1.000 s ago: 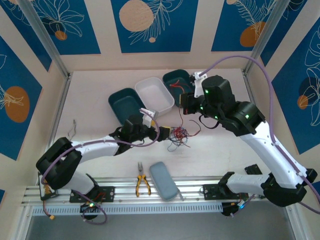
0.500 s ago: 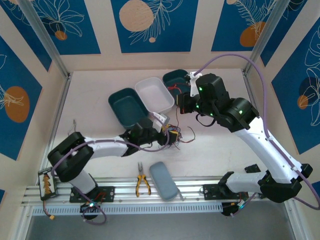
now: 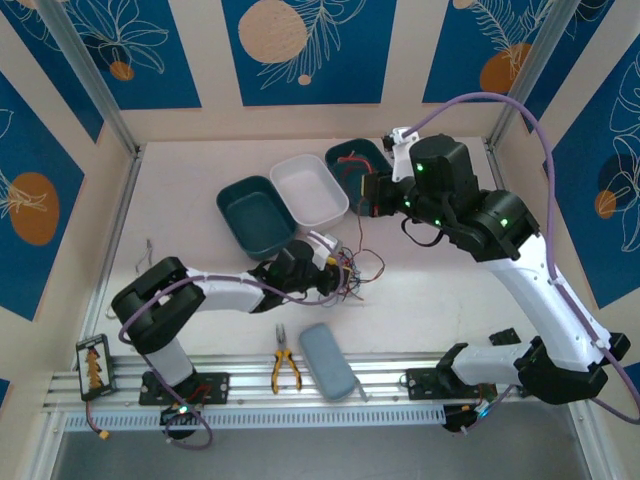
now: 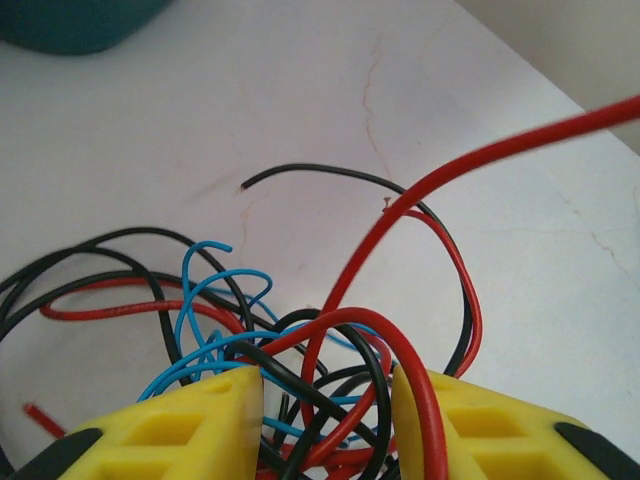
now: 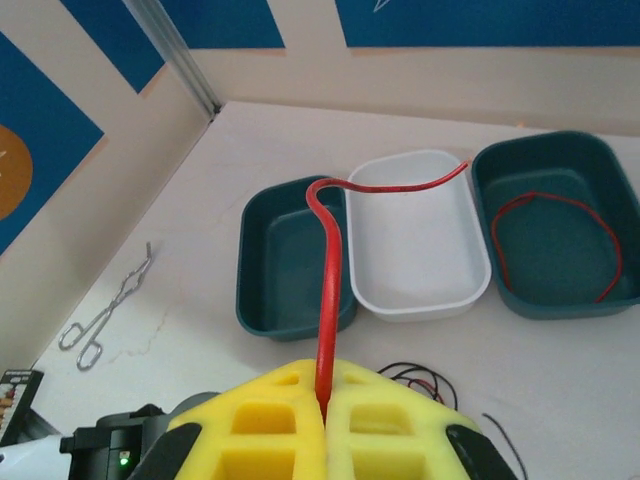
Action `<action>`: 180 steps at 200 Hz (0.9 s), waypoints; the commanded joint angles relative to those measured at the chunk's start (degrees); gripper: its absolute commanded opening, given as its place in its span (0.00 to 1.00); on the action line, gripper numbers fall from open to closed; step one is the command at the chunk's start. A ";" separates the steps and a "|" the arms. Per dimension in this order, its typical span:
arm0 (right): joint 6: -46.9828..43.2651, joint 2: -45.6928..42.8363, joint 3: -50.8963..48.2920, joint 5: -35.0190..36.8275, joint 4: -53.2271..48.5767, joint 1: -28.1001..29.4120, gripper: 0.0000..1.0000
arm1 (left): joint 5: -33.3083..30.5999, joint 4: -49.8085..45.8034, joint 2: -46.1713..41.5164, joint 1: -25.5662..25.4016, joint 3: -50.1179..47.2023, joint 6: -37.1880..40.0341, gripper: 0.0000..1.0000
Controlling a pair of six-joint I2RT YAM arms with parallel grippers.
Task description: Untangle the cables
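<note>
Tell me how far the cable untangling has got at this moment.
Done: one red wire lies looped in the right-hand teal bin. In hand: the right gripper is shut on a second red wire, and the left gripper straddles the tangle, jaws apart. Left: the tangle's black, blue and red wires are knotted together; the white bin and left-hand teal bin are empty.
</note>
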 commanded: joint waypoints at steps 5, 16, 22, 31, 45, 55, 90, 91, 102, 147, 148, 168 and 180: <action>-1.98 0.13 4.37 2.77 -1.36 -0.57 0.00 | -0.79 -1.09 0.43 -0.22 -1.77 -1.24 0.38; -2.29 0.22 5.45 3.66 -1.55 -0.67 0.00 | -0.70 -0.87 0.51 -0.22 -2.07 -1.41 0.38; -2.53 0.30 6.05 4.11 -1.69 -0.75 0.00 | -0.65 -0.86 0.59 -0.23 -2.18 -1.45 0.38; -2.83 0.56 6.94 4.70 -1.77 -0.84 0.00 | -0.77 -0.73 0.67 -0.22 -2.18 -1.56 0.38; -3.66 1.16 8.98 5.45 -2.12 -1.02 0.00 | -0.79 -0.86 0.93 -0.22 -2.10 -1.64 0.38; -4.33 1.67 10.57 6.00 -2.39 -1.11 0.00 | -0.72 -0.86 0.98 -0.21 -2.18 -1.75 0.38; -6.56 3.64 14.99 7.07 -1.66 -2.54 0.00 | -0.11 -0.57 1.06 -0.22 -2.38 -1.82 0.39; -6.61 3.69 15.05 7.09 -1.60 -2.61 0.00 | -0.10 -0.55 1.04 -0.22 -2.37 -1.80 0.40; -7.12 4.39 15.38 7.13 -0.64 -3.72 0.00 | 0.47 -0.59 0.84 -0.19 -2.27 -1.85 0.42; -8.56 9.01 17.50 2.91 2.54 -10.62 0.00 | 2.20 -2.62 -3.95 -0.24 -2.36 -1.82 0.80; -8.58 9.19 17.54 2.73 2.65 -10.79 0.00 | 2.20 -2.67 -4.14 -0.23 -2.36 -1.80 0.80; -9.09 11.80 18.57 0.06 4.49 -13.74 0.00 | 2.12 -4.48 -8.22 -0.24 -2.45 -1.05 0.99; -9.47 13.40 19.13 -1.24 5.56 -15.26 0.00 | 1.84 -6.22 -10.82 -0.22 -2.37 -0.28 1.00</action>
